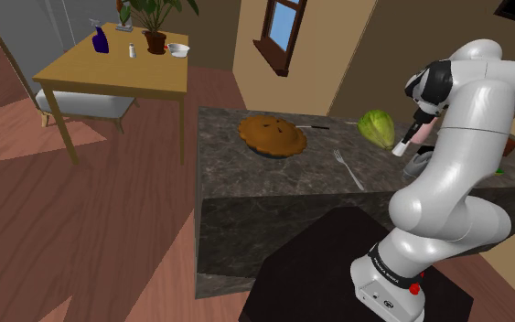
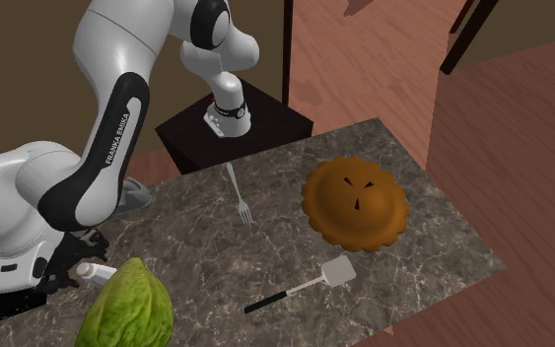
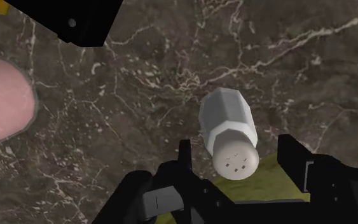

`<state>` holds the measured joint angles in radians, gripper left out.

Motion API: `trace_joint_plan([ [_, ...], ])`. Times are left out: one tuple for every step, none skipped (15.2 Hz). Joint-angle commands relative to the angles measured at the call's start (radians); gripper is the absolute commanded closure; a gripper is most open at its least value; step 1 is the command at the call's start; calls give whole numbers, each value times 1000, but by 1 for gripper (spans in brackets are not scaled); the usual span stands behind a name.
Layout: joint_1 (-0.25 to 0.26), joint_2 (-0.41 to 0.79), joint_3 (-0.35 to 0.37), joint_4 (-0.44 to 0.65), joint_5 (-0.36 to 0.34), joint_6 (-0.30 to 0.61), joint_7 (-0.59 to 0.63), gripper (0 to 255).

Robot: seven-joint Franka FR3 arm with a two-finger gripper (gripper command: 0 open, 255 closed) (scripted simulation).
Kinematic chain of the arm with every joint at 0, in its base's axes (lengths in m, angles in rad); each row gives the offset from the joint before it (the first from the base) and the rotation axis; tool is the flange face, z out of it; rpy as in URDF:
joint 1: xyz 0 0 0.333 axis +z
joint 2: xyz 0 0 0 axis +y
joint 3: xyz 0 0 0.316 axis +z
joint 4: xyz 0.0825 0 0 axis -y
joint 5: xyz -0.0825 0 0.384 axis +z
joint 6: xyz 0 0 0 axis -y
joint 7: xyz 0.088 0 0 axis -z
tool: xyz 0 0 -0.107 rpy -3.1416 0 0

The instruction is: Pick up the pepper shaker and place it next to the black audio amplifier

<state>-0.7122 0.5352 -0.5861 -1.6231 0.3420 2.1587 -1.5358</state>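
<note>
Straddling the shaker [image 3: 228, 124] with fingers spread and touching nothing, the end effector [image 3: 236, 151] is at the grasp step; the shaker rests on the counter [image 3: 171, 76] just beside the cabbage [image 2: 127, 306], so next it should pinch, then lift toward the amplifier [image 3: 85, 22].

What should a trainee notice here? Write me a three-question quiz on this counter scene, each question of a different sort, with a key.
1. True or false: the fingers clasp the shaker.
2. Which lies closest to the pie? A the spatula; B the shaker; C the fingers.
3. Fill in: the shaker is drawn ____ in colour.
Key: 1 false, they stand apart with a gap on each side of it. 2 A. 3 white.
</note>
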Motion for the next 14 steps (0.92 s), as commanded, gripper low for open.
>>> trace_joint_plan([
  [0,0,0,0,0,0,0,0],
  [0,0,0,0,0,0,0,0],
  [0,0,0,0,0,0,0,0],
  [0,0,0,0,0,0,0,0],
  [0,0,0,0,0,0,0,0],
  [5,-18,-7,8,-11,-23,7,0],
  [10,-35,-14,17,-23,-47,13,0],
  [15,-51,-21,27,-33,-72,20,0],
  [18,-63,-25,37,-41,-91,25,0],
  [18,-63,-25,37,-41,-91,25,0],
  [18,-63,-25,37,-42,-91,25,0],
  [18,-63,-25,37,-41,-91,25,0],
  [18,-63,-25,37,-41,-91,25,0],
  [18,-63,-25,37,-41,-91,25,0],
])
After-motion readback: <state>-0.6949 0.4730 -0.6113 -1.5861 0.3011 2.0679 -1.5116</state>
